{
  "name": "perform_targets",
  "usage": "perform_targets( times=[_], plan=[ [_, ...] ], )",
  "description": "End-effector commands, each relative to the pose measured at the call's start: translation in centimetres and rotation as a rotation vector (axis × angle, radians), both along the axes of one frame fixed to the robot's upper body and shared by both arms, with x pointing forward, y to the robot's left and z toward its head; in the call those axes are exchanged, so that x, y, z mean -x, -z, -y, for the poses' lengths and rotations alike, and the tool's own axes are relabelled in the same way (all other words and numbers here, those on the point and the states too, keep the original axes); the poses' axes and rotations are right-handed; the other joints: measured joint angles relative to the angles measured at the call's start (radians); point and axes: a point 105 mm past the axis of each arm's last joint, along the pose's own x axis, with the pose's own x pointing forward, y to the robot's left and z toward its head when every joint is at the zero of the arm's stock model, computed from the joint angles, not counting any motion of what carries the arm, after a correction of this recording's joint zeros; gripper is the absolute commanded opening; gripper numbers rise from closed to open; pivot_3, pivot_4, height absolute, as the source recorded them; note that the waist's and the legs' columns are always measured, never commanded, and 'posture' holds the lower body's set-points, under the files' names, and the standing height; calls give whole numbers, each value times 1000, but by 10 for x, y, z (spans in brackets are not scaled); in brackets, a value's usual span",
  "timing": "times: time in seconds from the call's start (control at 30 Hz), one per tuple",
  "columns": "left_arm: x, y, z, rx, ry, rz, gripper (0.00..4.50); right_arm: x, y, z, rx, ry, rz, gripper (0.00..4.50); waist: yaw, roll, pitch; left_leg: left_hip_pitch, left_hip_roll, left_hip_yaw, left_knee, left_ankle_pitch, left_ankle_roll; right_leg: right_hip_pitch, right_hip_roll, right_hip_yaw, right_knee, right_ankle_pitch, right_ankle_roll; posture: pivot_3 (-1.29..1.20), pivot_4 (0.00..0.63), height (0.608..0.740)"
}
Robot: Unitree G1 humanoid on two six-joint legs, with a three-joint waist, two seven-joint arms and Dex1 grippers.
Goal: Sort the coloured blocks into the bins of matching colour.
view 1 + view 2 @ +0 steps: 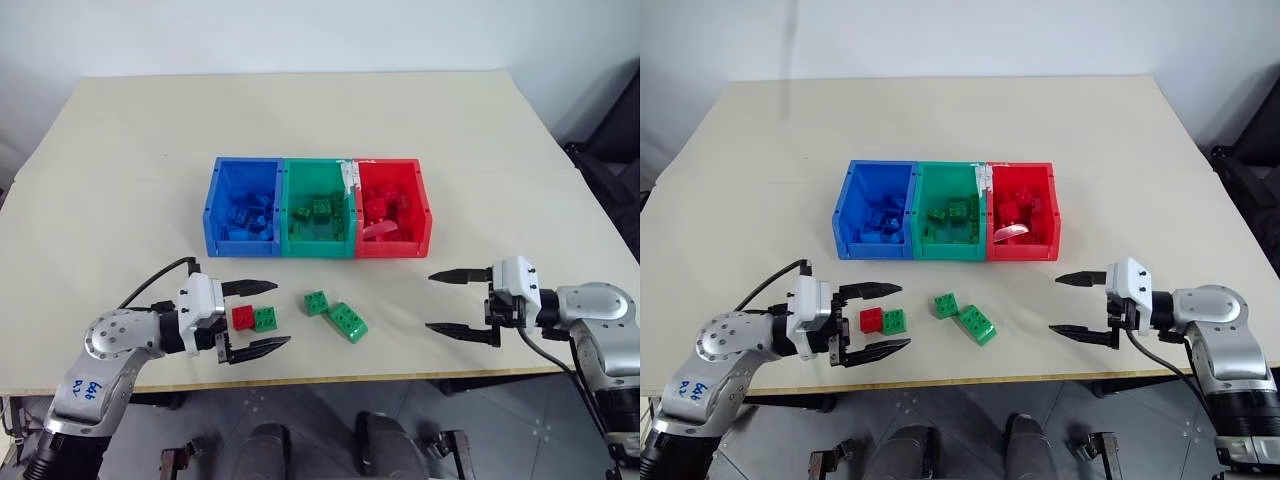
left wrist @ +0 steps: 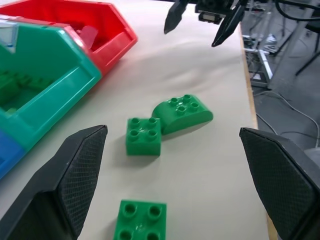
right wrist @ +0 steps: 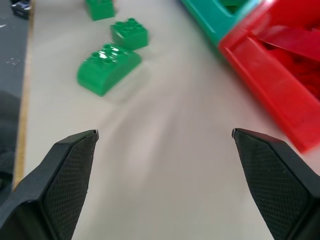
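Both tools are seen with jaws spread wide and nothing held: the left gripper (image 1: 250, 318) is set level at about 8 o'clock of the table's near half, its fingers bracketing a red square brick (image 1: 242, 318) that touches a green square brick (image 1: 266, 319); the right gripper (image 1: 462, 304) is poised at about 4 o'clock, pointing inward across bare tabletop, well apart from any brick; between the two, near 6 o'clock, a second green square brick (image 1: 317, 303) is found touching a longer green brick (image 1: 348, 322) with a rounded top. The step in hand is judged to be a reach by the right arm for the longer green brick, four bricks being left unsorted; the next move is thought to call for one brick to be singled out from its touching neighbour, so that both are not pinched together, and then carried up to the matching box. Farther off, toward 12 o'clock, the three joined bins are ranged side by side: blue bin (image 1: 213, 218), green bin (image 1: 290, 200), red bin (image 1: 425, 215), each already holding bricks of its own colour. A pale beige table (image 1: 130, 160) carries everything; a plain light wall is seen beyond it, and dark equipment at 3 o'clock.
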Motion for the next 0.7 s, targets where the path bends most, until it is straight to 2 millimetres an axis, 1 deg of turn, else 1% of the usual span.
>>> perform_targets(
  times=[0.03,0.1,0.2,0.3,0.33,0.4,0.5,0.6,0.63,0.7],
  plan=[
    [2,-1,-5,5,-5,5,4500,14,-2,-37,-7,-73,-20,4476,2,0,0,0,0,0,0,0,0,0,0,0,0,0,0,0,150,740],
    [4,0,-12,-11,-31,11,4500,15,2,-53,-5,-52,-67,4476,7,0,0,0,0,0,0,0,0,0,0,0,0,0,0,0,150,740],
    [10,3,-23,-28,-74,4,4500,12,9,-70,22,-5,-102,4476,9,0,0,0,0,0,1,-1,-1,0,0,0,0,0,0,0,150,740],
    [22,6,-35,-31,-133,-27,4500,12,15,-85,13,35,-155,4476,10,0,0,-1,0,-1,1,-1,-1,0,0,0,-1,0,0,0,150,740],
    [26,6,-38,-27,-155,-36,4500,9,20,-88,21,74,-167,4476,10,0,0,-1,0,-1,1,-1,-1,0,0,0,-1,0,0,0,150,740],
    [33,8,-40,-27,-183,-45,4500,5,25,-95,21,110,-157,4476,11,0,0,-1,0,-1,1,-1,-1,0,0,0,-1,0,-1,0,150,740],
    [37,8,-40,-24,-206,-45,4500,3,32,-104,15,154,-167,4476,14,0,0,-1,0,-2,1,-1,0,0,0,0,-1,0,-1,0,150,740],
    [37,6,-40,-20,-221,-37,4500,2,38,-109,23,188,-172,3876,12,-1,-1,-1,0,-2,2,-2,0,0,0,0,0,0,-1,0,150,740],
    [36,4,-39,-18,-221,-30,4500,0,40,-108,34,199,-166,3601,10,-1,-1,-1,0,-2,2,-2,0,0,0,0,0,0,-1,0,150,740],
    [35,1,-37,-8,-210,-15,4500,-5,39,-104,39,224,-152,2910,10,-1,-1,-1,0,-2,1,-2,0,0,0,0,0,0,-1,0,150,740]
  ],
)
